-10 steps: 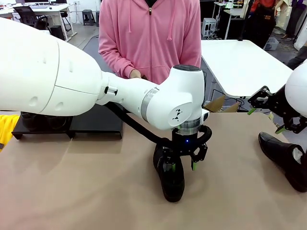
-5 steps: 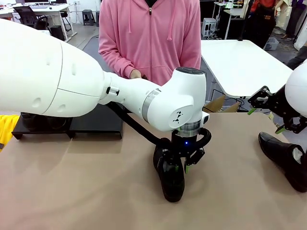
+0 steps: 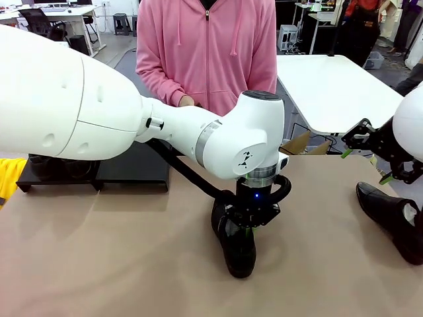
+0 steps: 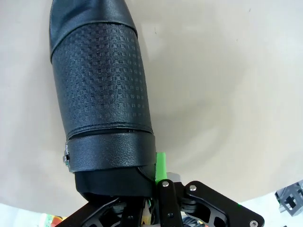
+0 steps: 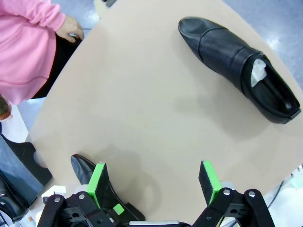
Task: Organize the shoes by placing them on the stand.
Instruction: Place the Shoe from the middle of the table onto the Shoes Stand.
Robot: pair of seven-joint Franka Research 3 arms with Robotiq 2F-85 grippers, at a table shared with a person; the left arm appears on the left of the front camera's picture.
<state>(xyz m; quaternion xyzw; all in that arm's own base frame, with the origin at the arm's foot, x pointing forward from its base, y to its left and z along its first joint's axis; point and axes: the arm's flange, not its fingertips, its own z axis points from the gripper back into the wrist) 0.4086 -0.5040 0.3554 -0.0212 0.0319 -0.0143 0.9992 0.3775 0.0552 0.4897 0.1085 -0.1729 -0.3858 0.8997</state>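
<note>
Left claw (image 3: 250, 226) clamped on shoe (image 3: 239, 256) heel rim, on bench (image 3: 99, 264); right claw (image 5: 154, 182) apart, empty.

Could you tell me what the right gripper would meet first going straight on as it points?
Probably the bare table: the right gripper, jaws open, aims between the far shoe and the near shoe; depth is unclear.
</note>
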